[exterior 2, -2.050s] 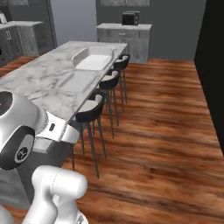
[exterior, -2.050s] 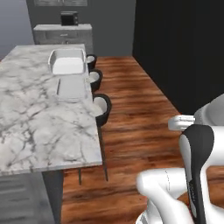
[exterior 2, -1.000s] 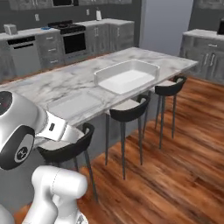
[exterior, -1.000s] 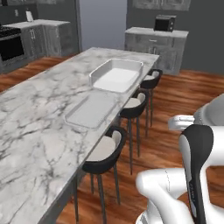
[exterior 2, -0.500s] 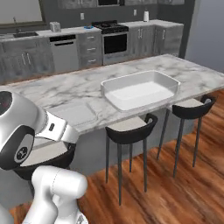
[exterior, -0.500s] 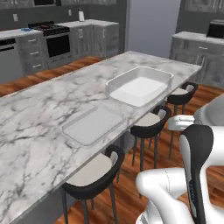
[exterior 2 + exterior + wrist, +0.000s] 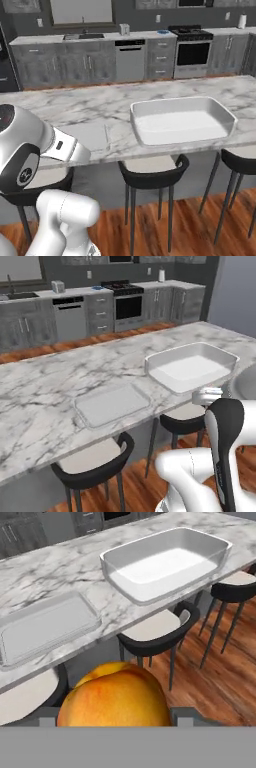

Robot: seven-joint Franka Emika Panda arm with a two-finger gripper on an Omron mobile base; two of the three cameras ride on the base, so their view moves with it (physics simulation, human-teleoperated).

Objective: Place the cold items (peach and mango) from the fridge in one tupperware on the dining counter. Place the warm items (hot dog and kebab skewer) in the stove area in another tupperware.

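Observation:
A round orange-yellow peach point(image 7: 115, 697) fills the bottom of the hand view, and my gripper point(image 7: 116, 721) is shut on it, with grey fingertips point(image 7: 186, 718) showing on either side. Beyond it on the marble dining counter point(image 7: 60, 572) stands a deep clear tupperware point(image 7: 165, 562), also seen from the base point(image 7: 192, 366) point(image 7: 182, 120). A second, shallow tupperware point(image 7: 45, 627) point(image 7: 112, 403) lies to its left. The mango, hot dog and kebab skewer are out of view.
Black bar stools point(image 7: 152, 172) point(image 7: 92, 466) stand along the counter's near edge over a wooden floor. Behind the counter runs a grey cabinet wall with the stove point(image 7: 129, 303) point(image 7: 195, 47), a dishwasher point(image 7: 130, 60) and a sink point(image 7: 82, 36).
The base has driven and turned, so the whole scene has swung round. The counter, first seen from its end, now lies broadside and close in front.

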